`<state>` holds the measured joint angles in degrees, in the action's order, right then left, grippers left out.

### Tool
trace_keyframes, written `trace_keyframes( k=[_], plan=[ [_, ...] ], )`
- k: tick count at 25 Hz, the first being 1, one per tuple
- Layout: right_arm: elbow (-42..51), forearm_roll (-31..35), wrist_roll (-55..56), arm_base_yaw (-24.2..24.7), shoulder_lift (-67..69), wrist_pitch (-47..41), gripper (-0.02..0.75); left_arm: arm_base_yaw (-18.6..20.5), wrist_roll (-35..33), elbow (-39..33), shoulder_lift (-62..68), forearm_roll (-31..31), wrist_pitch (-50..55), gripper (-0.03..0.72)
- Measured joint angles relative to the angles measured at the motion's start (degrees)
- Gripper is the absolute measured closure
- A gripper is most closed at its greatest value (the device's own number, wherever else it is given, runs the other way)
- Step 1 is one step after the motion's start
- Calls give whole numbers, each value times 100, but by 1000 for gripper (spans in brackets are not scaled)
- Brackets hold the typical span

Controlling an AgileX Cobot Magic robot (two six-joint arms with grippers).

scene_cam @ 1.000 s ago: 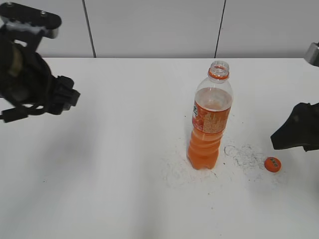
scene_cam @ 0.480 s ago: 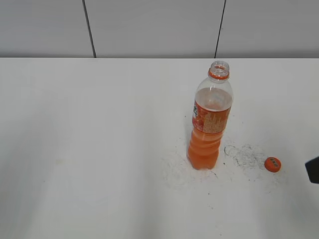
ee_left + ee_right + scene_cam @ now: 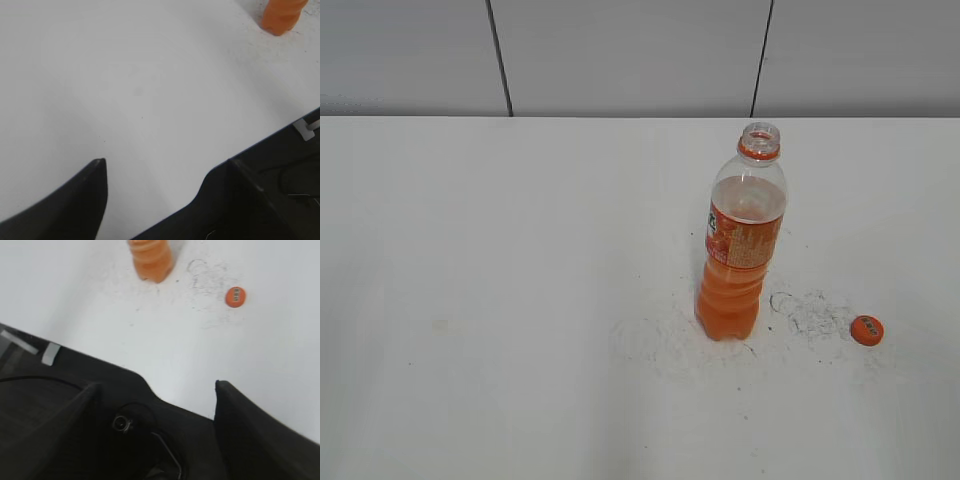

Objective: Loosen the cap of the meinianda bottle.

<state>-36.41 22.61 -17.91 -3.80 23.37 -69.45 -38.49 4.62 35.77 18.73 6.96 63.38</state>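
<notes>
The small round orange plastic cap (image 3: 867, 330) lies on the white desk (image 3: 520, 300) beside the tall clear open bottle of orange drink (image 3: 742, 240), so the job looks done. Both claws (image 3: 165, 200) (image 3: 155, 405) stand apart, empty.

The white table (image 3: 520, 300) carries the upright meinianda bottle (image 3: 740, 250) and the cap (image 3: 866, 330).

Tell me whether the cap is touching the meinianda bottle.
Apart. In the exterior view the cap lies on the table to the right of the meinianda bottle, with bare, scuffed tabletop between them; the bottle's mouth is open.
</notes>
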Motion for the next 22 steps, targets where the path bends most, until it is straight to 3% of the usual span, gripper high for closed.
trace_keyframes(
  k=[7, 12, 22],
  plan=[
    [114, -1302, 393, 0, -1105, -13, 225, 0, -108, -18, -440, -35, 45, 127],
    [805, -1442, 405, 0, -1537, -8, 225, 0, -243, -307, -513, -35, -219, 130],
    [1064, -1468, 288, 0, -1609, 593, 225, 0, -248, -525, -513, -71, -300, 130]
  ],
)
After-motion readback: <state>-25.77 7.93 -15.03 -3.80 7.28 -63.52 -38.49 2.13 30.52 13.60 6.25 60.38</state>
